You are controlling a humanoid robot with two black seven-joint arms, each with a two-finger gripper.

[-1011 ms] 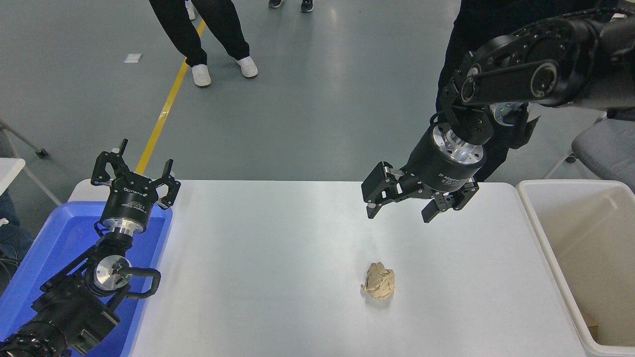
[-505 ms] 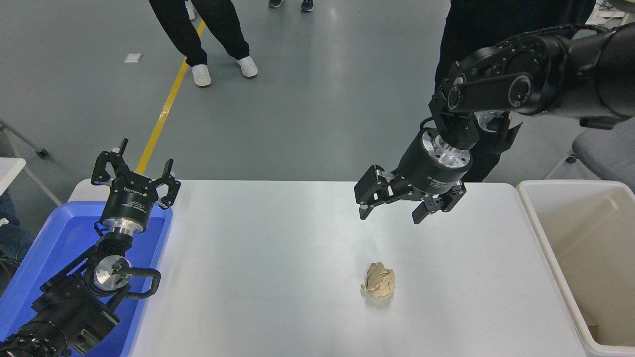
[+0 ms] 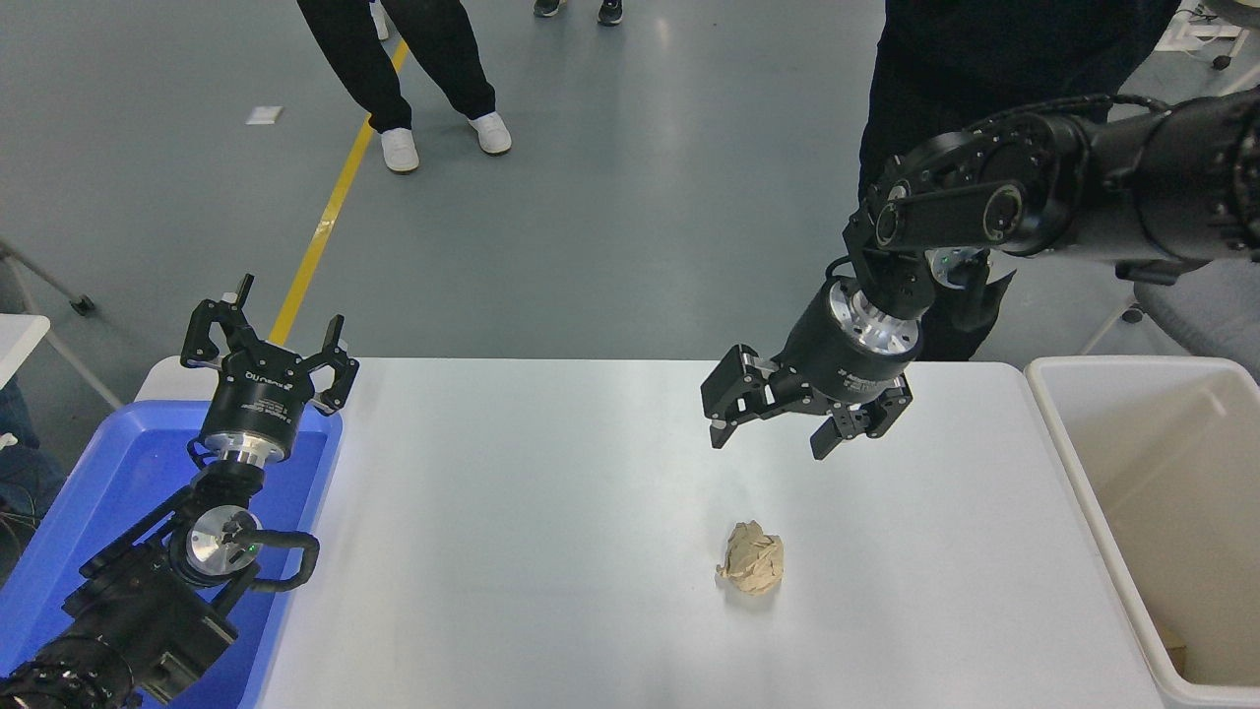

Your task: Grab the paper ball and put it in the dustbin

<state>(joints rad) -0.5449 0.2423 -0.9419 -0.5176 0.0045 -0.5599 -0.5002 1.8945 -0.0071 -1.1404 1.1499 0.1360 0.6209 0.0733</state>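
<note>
Grey shop floor all around, a couple of people standing past the far edge, and a white table [image 3: 551,512] in the middle of it. Honestly nothing's really done yet. Paper ball [image 3: 752,571] is sitting on the table, right of centre and toward the near edge, untouched. Right gripper [image 3: 770,437] hangs in the air above the table, farther back than the ball and clearly apart from it, jaws spread wide and pointing down with nothing in them. Dustbin [image 3: 1068,473] stands just off the right edge; I can't see any wad in the part of it that's visible. Left gripper [image 3: 268,340] is parked over the blue tray [image 3: 89,512] at the left edge, jaws open too.

So my read: it's at the approach stage. Coming down on the ball, the grab, the carry to the right and the drop are all left to do.
</note>
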